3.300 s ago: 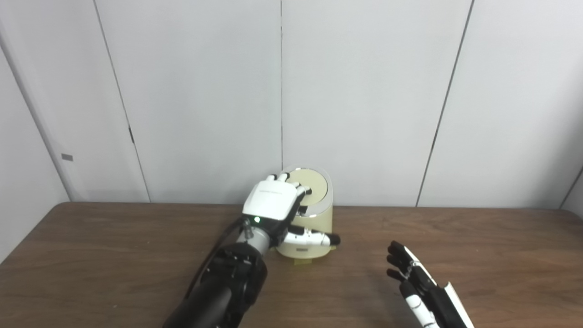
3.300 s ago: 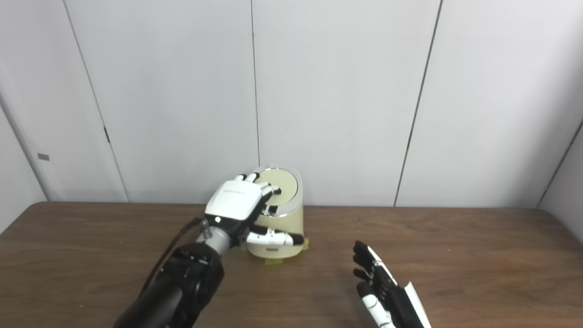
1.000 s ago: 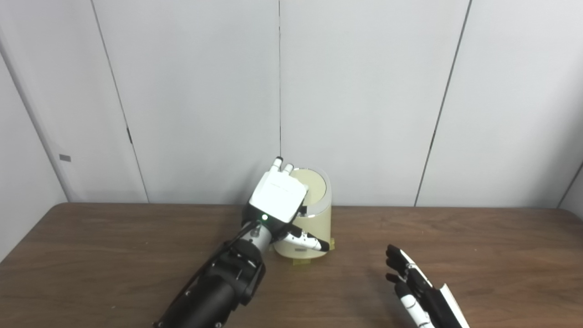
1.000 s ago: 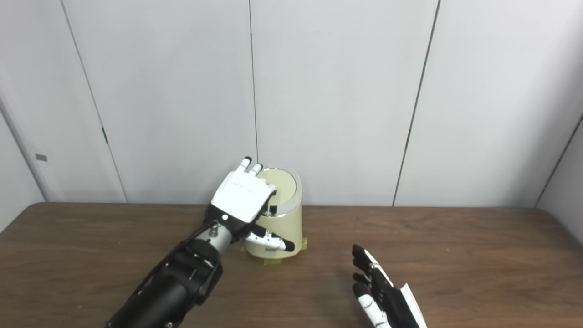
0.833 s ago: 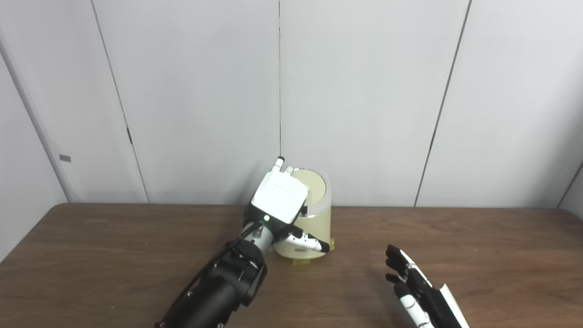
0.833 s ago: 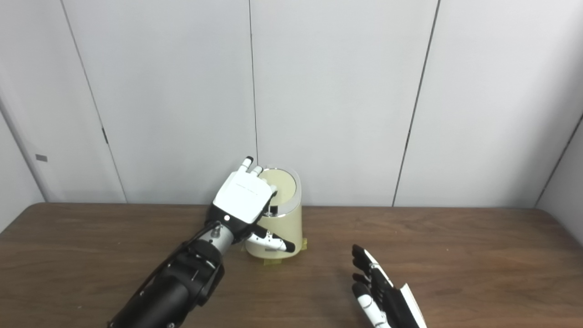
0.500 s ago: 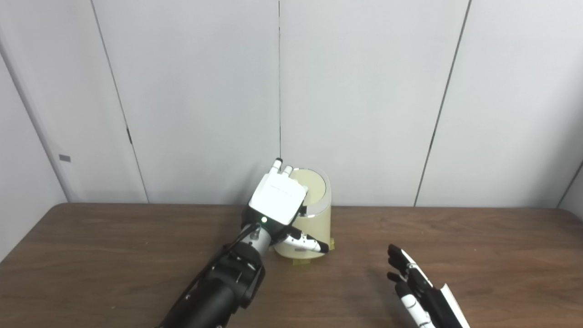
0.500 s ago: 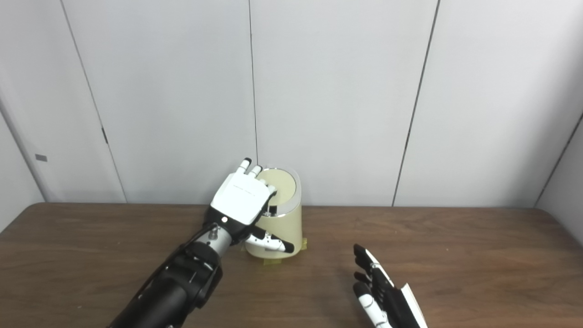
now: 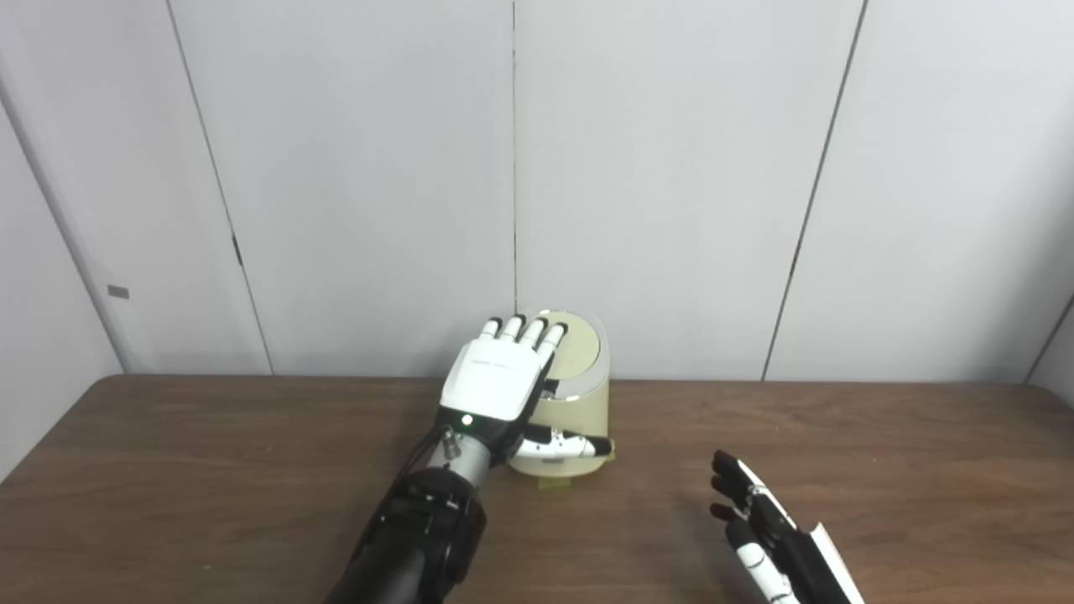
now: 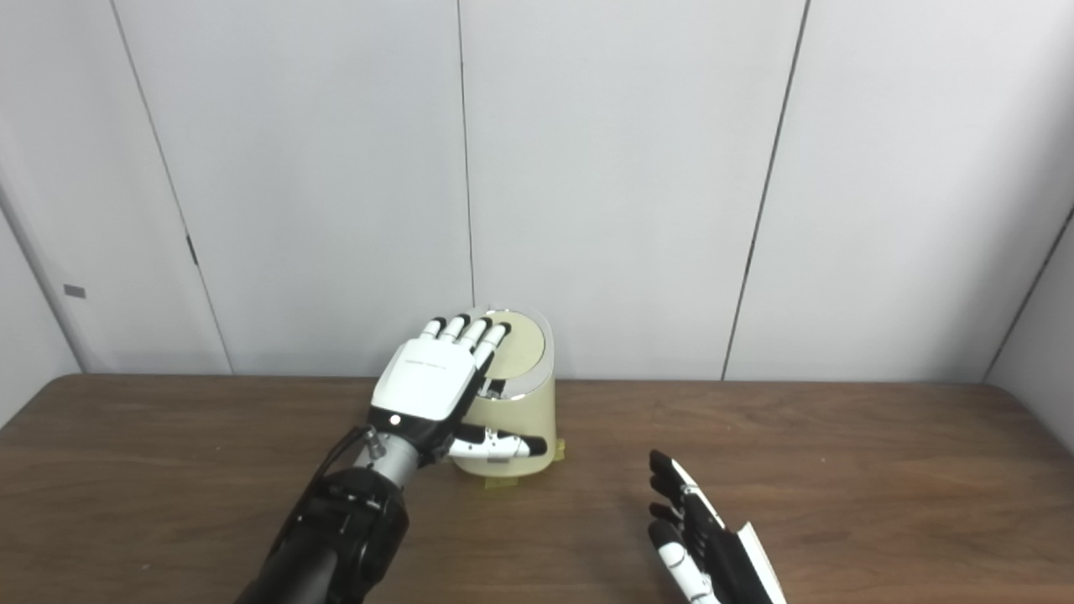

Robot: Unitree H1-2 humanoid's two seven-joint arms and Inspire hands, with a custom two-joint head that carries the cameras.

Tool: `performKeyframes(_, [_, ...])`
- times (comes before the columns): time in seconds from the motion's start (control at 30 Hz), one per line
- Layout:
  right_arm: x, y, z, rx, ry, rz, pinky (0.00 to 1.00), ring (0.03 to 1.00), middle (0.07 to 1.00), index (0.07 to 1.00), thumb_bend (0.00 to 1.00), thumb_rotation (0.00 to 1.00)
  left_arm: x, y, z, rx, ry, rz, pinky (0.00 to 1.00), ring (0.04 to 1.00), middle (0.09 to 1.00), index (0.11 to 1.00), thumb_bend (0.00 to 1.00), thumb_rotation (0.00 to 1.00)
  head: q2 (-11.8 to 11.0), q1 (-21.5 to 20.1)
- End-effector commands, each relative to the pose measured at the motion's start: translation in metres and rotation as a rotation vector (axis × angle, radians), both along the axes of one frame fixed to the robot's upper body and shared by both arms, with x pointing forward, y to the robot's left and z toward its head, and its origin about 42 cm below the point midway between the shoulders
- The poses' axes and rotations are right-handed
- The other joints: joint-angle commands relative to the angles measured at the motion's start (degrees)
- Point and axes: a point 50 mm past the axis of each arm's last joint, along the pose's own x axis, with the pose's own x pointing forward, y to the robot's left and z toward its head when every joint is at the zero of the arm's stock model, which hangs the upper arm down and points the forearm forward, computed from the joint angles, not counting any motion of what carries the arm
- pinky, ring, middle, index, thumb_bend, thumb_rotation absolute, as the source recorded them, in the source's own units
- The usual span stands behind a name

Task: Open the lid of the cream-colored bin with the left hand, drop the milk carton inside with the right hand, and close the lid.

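The cream-colored bin (image 9: 581, 417) stands at the back of the table, against the wall, with its round lid (image 9: 585, 353) down. My left hand (image 9: 497, 382) is open. It hovers over the bin's front left, its fingers stretched flat over the lid's left edge and its thumb in front of the bin's wall. My right hand (image 9: 762, 535) lies open and empty, low over the table at the lower right. No milk carton shows in either view.
The brown wooden table (image 9: 210, 470) runs across the whole picture. Grey wall panels (image 9: 671, 168) stand right behind the bin. A strip of yellow tape (image 10: 560, 450) lies under the bin's base.
My left hand has barely moved at the lid's left edge, but its bent fingers have straightened. The lid is still down. The right hand has not moved.
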Motion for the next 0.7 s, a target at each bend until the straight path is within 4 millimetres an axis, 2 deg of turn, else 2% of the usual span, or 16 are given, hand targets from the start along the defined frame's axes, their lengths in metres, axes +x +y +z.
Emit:
performKeyframes(0.0, [-0.005,0.004,-0.007,0.007,-0.001,-0.004,0.85,0.924,0.938,0.921,0.28,0.83,0.004,-0.002,0.039,-0.056,-0.124,-0.01,1.0,1.0,1.0,1.0,0.82,0.93,0.0,0.0])
performKeyframes(0.23, [-0.005,0.004,-0.007,0.001,-0.001,-0.008,0.84,0.918,0.932,0.915,0.28,0.81,-0.011,0.009,0.053,-0.142,-0.184,0.018,1.0,1.0,1.0,1.0,0.79,0.93,0.1,0.0])
performKeyframes(0.33, [-0.005,0.004,-0.007,0.011,0.0,-0.005,0.84,0.921,0.935,0.917,0.28,0.8,-0.024,0.021,0.057,-0.205,-0.228,0.017,1.0,1.0,1.0,1.0,0.72,0.96,0.2,0.1])
performKeyframes(0.4, [-0.005,0.005,-0.007,0.008,-0.006,-0.005,0.84,0.92,0.935,0.918,0.27,0.8,-0.035,0.031,0.056,-0.313,-0.245,0.0,1.0,1.0,1.0,1.0,0.66,0.98,0.1,-0.2])
performKeyframes(0.47, [-0.004,0.005,-0.007,0.013,-0.014,-0.005,0.85,0.922,0.935,0.918,0.27,0.81,-0.048,0.044,0.051,-0.442,-0.26,-0.036,1.0,1.0,0.995,1.0,0.56,0.99,0.3,-0.5])
performKeyframes(0.57, [-0.003,0.005,-0.005,0.022,-0.023,-0.008,0.88,0.93,0.936,0.92,0.25,0.81,-0.064,0.065,0.031,-0.636,-0.265,-0.117,0.99,0.973,0.933,0.935,0.44,0.95,0.2,-0.5])
performKeyframes(0.67, [-0.003,0.004,-0.005,0.046,-0.034,-0.005,0.89,0.931,0.935,0.918,0.22,0.73,-0.076,0.081,0.012,-0.799,-0.245,-0.197,0.81,0.895,0.881,0.865,0.38,0.88,0.1,-0.4])
